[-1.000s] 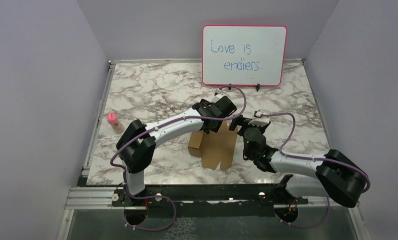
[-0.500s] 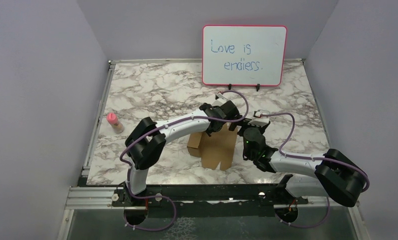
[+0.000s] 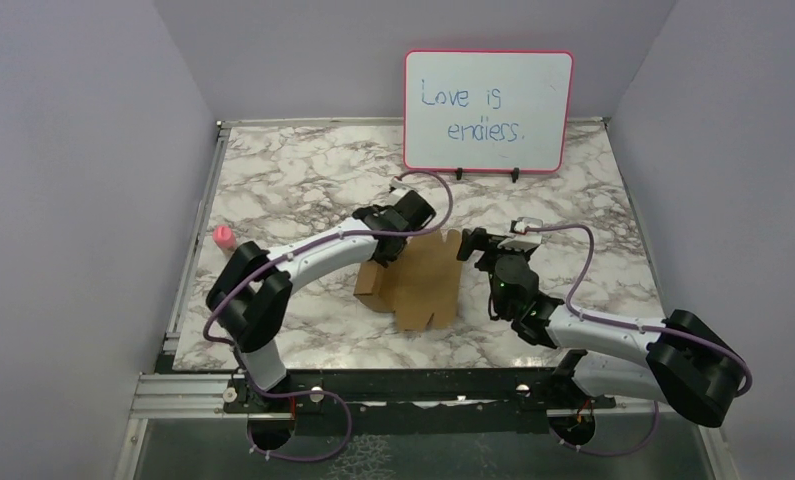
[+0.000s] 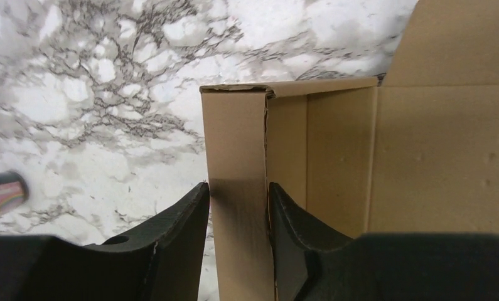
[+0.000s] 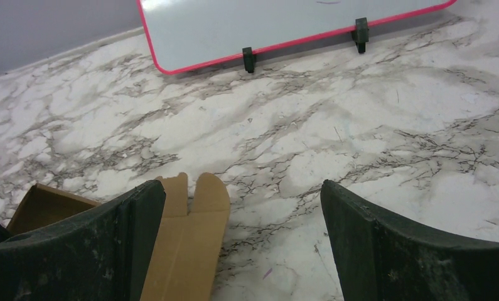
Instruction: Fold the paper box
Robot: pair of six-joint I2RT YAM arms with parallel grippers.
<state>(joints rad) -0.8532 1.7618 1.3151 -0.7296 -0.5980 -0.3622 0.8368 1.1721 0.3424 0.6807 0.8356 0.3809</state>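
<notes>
Where pale lilac walls (image 3: 73, 200) close in on three sides, a white marble table (image 3: 303, 180) with grey veins carries a pink-framed whiteboard (image 3: 488, 110) at its far edge, handwritten "Love is endless." The box (image 3: 423, 285) lies mid-table, partly folded. The left gripper (image 4: 237, 194) pinches its raised left wall. The right gripper (image 5: 241, 188), spread wide, hovers just right of it. A pink bottle (image 3: 223, 238) stands far left.

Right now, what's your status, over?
Left fingers pinch a side wall of the plain brown cardboard box. Right fingers wide open, empty, by its flaps. Pink-framed whiteboard stands behind, apart.
</notes>
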